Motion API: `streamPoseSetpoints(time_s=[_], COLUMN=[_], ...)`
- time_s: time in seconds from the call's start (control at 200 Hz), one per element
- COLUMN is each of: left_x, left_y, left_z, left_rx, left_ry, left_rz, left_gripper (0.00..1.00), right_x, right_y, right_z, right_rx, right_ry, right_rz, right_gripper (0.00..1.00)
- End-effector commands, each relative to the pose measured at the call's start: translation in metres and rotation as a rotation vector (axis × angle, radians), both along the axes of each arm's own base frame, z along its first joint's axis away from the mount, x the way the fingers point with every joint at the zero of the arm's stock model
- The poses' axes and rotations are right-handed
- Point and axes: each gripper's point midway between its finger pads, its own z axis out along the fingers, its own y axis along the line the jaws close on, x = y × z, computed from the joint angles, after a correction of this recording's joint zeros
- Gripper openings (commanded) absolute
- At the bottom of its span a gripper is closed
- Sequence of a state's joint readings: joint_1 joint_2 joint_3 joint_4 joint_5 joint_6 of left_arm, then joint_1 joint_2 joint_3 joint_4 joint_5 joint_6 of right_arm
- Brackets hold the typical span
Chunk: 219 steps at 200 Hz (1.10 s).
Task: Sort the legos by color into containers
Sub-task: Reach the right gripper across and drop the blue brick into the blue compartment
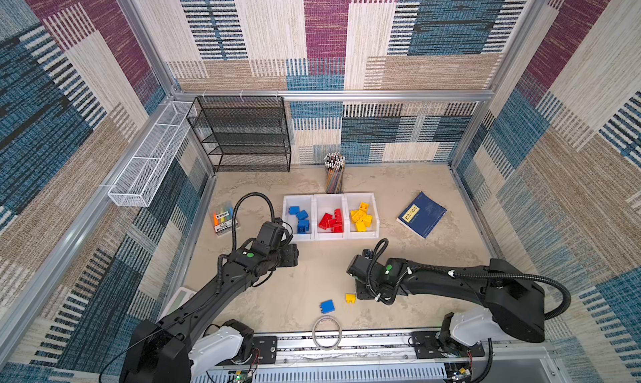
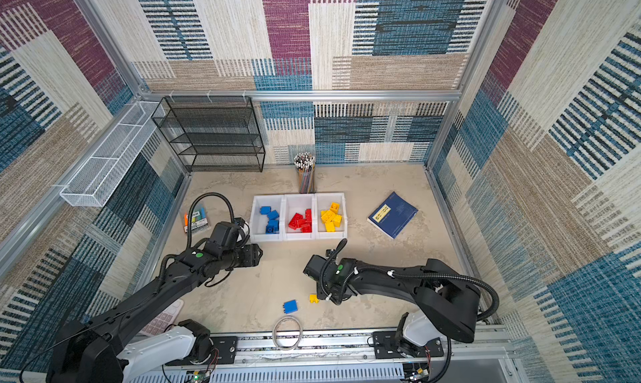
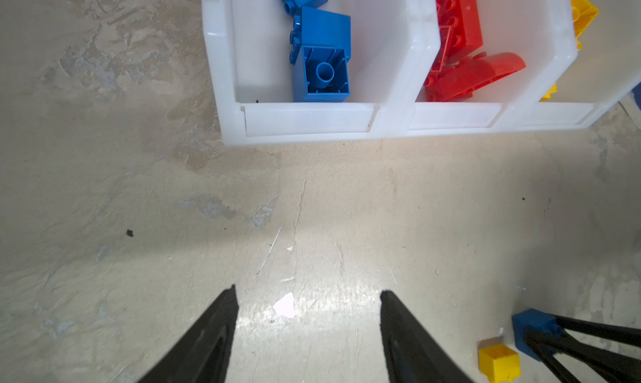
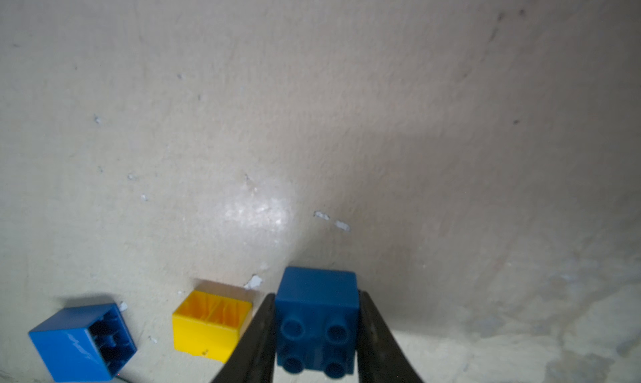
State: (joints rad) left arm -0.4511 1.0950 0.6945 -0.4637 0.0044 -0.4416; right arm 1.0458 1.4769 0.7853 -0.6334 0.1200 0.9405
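Tabletop (image 4: 312, 121) opens beyond blue lego (image 4: 317, 329) in right hand (image 4: 317, 294).

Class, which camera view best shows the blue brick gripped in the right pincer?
The right wrist view: the blue brick sits close, four studs facing the camera, clamped in the right pincer. The left wrist view catches it small at the edge, partly behind that pincer. In both top views the right arm hides it.

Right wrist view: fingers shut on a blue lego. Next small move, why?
Probably lift straight up. The right gripper fingers pinch the blue lego on both sides, low by the table, with a yellow lego close beside; a sideways start could knock it. Then head for the container holding blue legos.
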Motion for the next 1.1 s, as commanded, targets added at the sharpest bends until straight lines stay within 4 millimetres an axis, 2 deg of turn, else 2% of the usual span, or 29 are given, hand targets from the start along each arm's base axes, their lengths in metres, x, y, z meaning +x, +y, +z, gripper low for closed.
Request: streamPoseSetpoints(time_s=[0.0, 0.075, 0.14, 0.311, 0.426, 0.506, 0.596, 0.726, 0.912, 1.037, 1.092], left_x=[-0.004, -0.009, -0.014, -0.029, -0.042, -0.051, -0.057, -0.06, -0.064, -0.065, -0.065], left_y=[0.005, 0.009, 0.015, 0.025, 0.029, 0.035, 0.042, 0.041, 0.035, 0.033, 0.033], left_z=[-0.002, -0.002, -0.001, 0.001, -0.002, -0.001, 0.0, 0.002, -0.004, -0.006, -0.005], left_rx=[-0.001, -0.003, 0.003, -0.019, -0.049, -0.054, -0.052, -0.096, -0.127, -0.132, -0.133], left_ry=[0.008, 0.011, 0.009, 0.008, 0.015, 0.017, 0.005, -0.013, 0.015, 0.025, 0.024], left_rz=[0.03, 0.05, 0.072, 0.12, 0.142, 0.163, 0.192, 0.204, 0.192, 0.183, 0.182], left_gripper=[0.68, 0.68, 0.68, 0.68, 0.68, 0.68, 0.68, 0.69, 0.69, 0.69, 0.69], right_x=[0.007, 0.019, 0.039, 0.12, 0.172, 0.202, 0.227, 0.249, 0.262, 0.268, 0.27], right_y=[0.008, 0.017, 0.031, 0.084, 0.122, 0.146, 0.165, 0.186, 0.204, 0.213, 0.214], right_z=[0.009, 0.024, 0.044, 0.11, 0.137, 0.147, 0.142, 0.128, 0.103, 0.099, 0.098], right_rx=[0.012, 0.027, 0.055, 0.136, 0.163, 0.158, 0.165, 0.171, 0.162, 0.174, 0.171], right_ry=[-0.034, -0.086, -0.15, -0.336, -0.425, -0.476, -0.486, -0.484, -0.45, -0.445, -0.443], right_rz=[0.025, 0.052, 0.092, 0.215, 0.296, 0.338, 0.353, 0.371, 0.394, 0.402, 0.404], right_gripper=[0.34, 0.33, 0.33, 0.33, 0.32, 0.32, 0.32, 0.32, 0.34, 0.35, 0.39])
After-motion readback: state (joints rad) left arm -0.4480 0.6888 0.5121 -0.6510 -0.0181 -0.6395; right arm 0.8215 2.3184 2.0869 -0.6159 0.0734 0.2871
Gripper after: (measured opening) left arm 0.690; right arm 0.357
